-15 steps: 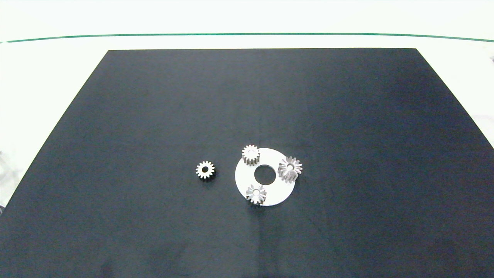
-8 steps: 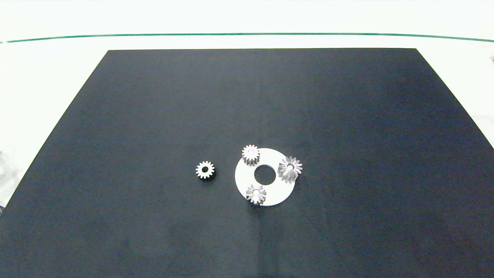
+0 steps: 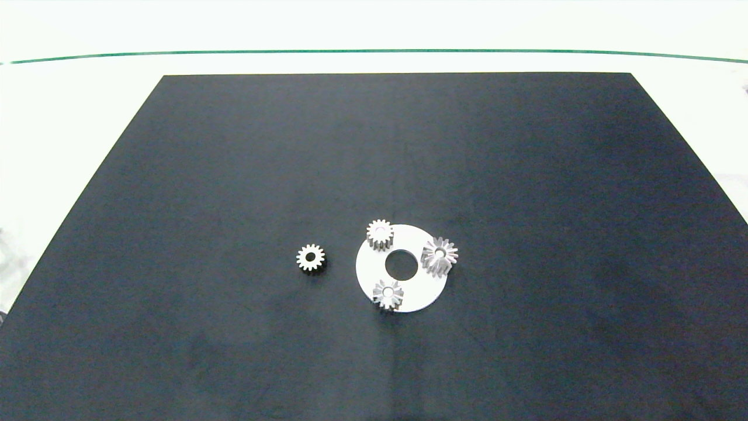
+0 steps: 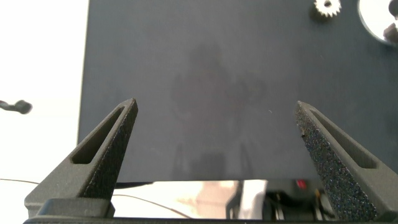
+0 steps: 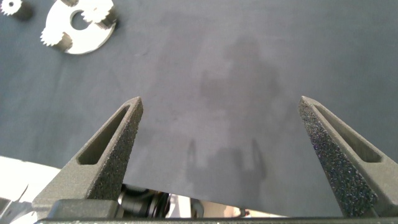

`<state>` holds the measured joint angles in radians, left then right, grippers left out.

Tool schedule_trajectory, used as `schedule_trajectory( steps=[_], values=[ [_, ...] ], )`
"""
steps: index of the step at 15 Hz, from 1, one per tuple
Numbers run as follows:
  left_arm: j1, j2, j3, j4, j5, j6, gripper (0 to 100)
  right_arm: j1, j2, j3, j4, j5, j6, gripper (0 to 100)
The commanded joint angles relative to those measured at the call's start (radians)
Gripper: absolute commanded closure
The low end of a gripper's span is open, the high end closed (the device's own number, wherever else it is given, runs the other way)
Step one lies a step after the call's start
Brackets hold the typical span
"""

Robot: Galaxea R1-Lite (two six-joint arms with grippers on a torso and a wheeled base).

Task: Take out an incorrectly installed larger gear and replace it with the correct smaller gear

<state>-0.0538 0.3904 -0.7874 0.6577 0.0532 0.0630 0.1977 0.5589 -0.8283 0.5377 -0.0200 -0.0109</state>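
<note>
Since neither arm reaches into the head view, the black mat [image 3: 234,175] lies bare around the white disc [image 3: 421,292], which carries three gears at its rim like a planet carrier. The larger gear [image 3: 439,255] sits on the disc's right edge, plainly the misfit. The smaller gear [image 3: 310,257] waits loose just left of the disc. Left gripper [image 4: 217,140] and right gripper [image 5: 221,140] hover wide open, empty, well back.

I see a white surface [image 3: 70,117] carrying a black mat [image 3: 374,164]; on the mat lie a white ring plate [image 3: 426,289] and the smaller gear [image 3: 310,257].
</note>
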Motion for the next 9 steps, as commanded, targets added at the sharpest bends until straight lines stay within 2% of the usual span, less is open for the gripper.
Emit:
schedule_trajectory(
  steps=[1,5,6,9],
  values=[
    [-0.063,0.099,-0.003,-0.020,-0.003,-0.008,0,0.078,0.167,-0.037,-0.012,0.000,0.000,0],
    [-0.092,0.159,-0.001,-0.073,-0.004,-0.011,0,0.114,0.312,-0.060,-0.079,0.002,-0.012,0],
    [-0.098,0.180,-0.001,-0.089,-0.007,-0.014,0,0.115,0.372,-0.060,-0.125,0.002,-0.026,0],
    [-0.143,0.202,0.002,-0.095,-0.010,-0.037,0,0.134,0.503,-0.060,-0.225,0.005,-0.026,0]
  ],
)
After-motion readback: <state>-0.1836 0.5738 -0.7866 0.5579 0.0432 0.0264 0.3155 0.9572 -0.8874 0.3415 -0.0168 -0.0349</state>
